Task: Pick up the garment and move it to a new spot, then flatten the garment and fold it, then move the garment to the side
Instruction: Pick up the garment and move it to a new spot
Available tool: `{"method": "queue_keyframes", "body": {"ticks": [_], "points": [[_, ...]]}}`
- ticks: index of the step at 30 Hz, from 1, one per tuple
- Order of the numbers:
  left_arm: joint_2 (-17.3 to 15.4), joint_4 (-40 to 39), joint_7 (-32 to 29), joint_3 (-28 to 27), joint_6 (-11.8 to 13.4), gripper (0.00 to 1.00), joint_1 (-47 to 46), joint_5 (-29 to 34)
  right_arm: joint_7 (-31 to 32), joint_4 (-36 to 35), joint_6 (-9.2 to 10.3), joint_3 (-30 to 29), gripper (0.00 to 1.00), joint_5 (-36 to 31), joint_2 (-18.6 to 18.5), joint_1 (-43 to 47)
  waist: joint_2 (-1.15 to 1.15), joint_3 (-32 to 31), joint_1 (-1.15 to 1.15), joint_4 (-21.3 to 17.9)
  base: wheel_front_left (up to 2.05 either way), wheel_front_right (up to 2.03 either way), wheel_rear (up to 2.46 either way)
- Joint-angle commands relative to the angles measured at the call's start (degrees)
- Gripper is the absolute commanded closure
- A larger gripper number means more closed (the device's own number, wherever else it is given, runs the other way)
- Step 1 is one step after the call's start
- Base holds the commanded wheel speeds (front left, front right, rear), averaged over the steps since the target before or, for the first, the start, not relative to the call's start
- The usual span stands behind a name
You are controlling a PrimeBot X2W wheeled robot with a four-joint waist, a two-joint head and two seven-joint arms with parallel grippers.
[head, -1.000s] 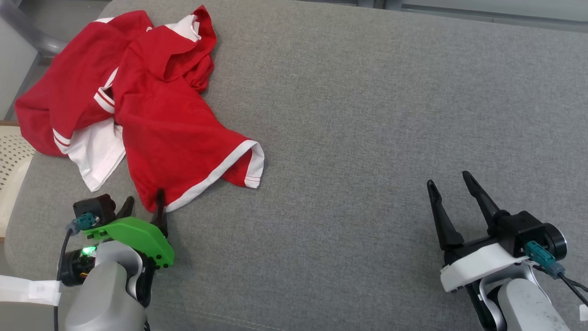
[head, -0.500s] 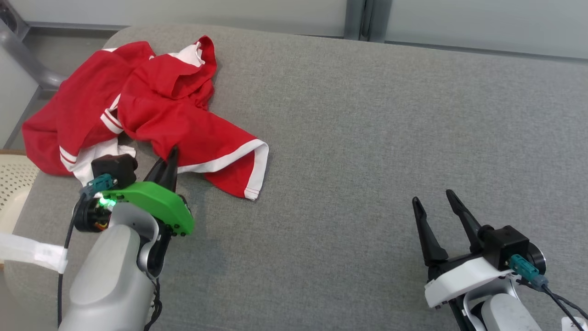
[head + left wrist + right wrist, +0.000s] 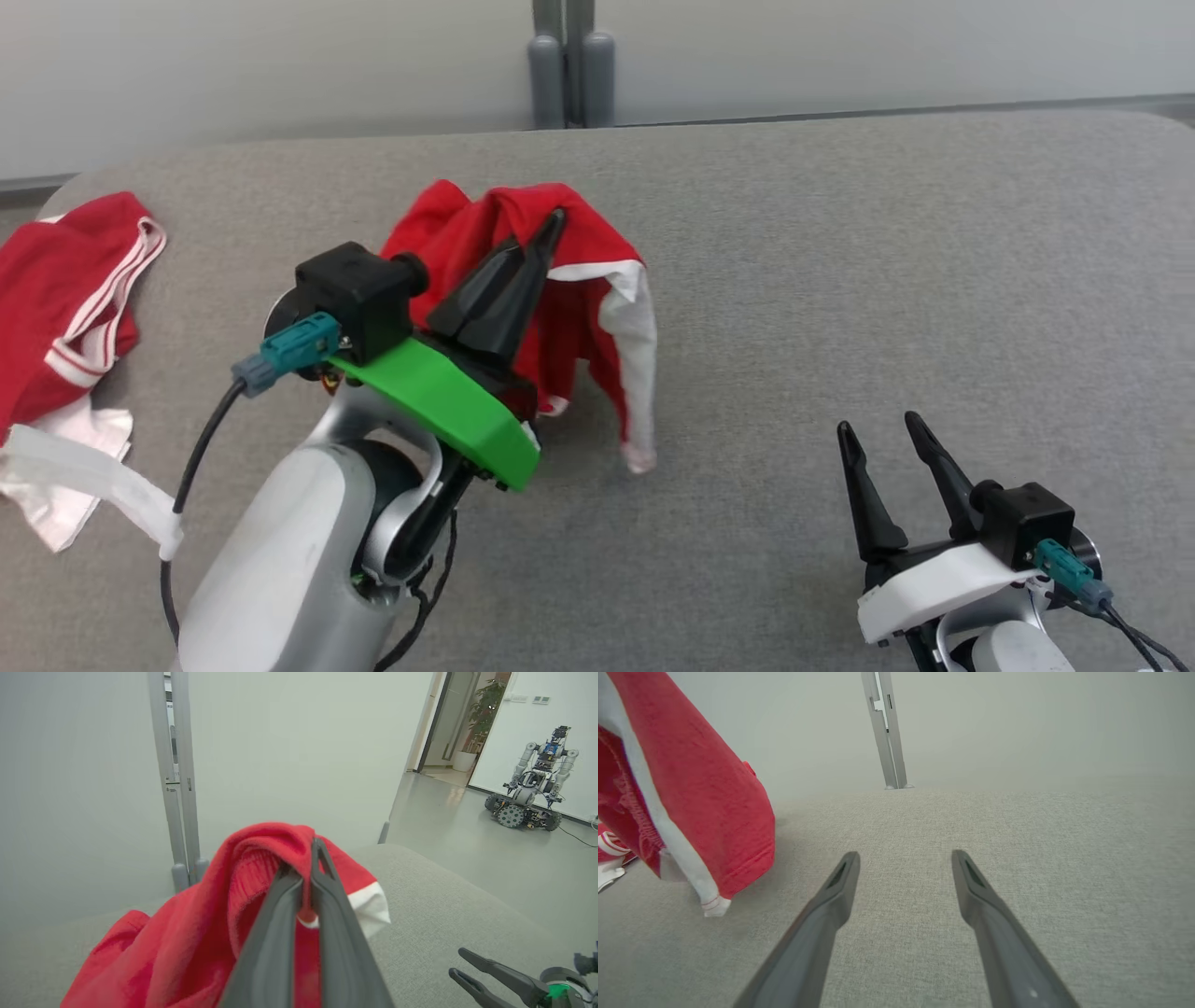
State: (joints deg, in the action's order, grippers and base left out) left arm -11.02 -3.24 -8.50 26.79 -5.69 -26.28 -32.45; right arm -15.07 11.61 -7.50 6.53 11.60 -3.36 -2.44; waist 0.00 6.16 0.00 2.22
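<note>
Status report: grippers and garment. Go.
Left gripper shut on garment, one edge raised off grey cushion. Right gripper open, apart from it. No obstruction seen.

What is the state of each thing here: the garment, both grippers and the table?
red and white garment: crumpled, one part lifted and hanging from the left gripper.
left gripper: shut on the garment, raised above the table.
right gripper: open, empty, low over the table.
grey padded table: carries more red and white cloth at its left end.
</note>
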Motion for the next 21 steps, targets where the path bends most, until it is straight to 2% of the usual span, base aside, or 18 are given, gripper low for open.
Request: {"method": "queue_keyframes", "body": {"ticks": [1,5,12,17,21], "points": [[0.2,-2.3,-1.0,0.4,0.4,1.0,0.8,-0.5,-0.2,-0.1,0.02,-0.2,0.0,0.5,0.0,0.7,0.0,-0.9,0.0,-7.1,0.0,0.0,0.0],[0.9,-6.7,-3.6,2.2,1.1,1.0,-0.7,0.0,-0.2,-0.4,0.02,-0.9,0.0,0.5,0.2,0.3,0.0,-0.6,0.0,-11.3,0.0,0.0,0.0],[3.9,-7.5,-5.4,4.6,2.3,1.0,-3.4,0.1,-0.2,-0.4,0.02,-0.9,0.0,1.2,0.4,0.5,0.0,-0.5,0.0,-17.6,0.0,0.0,0.0],[4.9,-3.5,-6.3,4.3,3.7,1.0,-3.9,-1.5,-0.2,-0.3,0.02,-0.5,0.0,2.1,0.4,0.9,0.0,-0.2,0.0,-21.0,0.0,0.0,0.0],[5.1,3.4,-5.7,1.6,4.6,1.0,-5.2,-3.4,-0.2,-0.5,0.02,-0.1,0.0,2.4,0.4,0.4,0.0,1.0,0.0,-22.7,0.0,0.0,0.0]]}}
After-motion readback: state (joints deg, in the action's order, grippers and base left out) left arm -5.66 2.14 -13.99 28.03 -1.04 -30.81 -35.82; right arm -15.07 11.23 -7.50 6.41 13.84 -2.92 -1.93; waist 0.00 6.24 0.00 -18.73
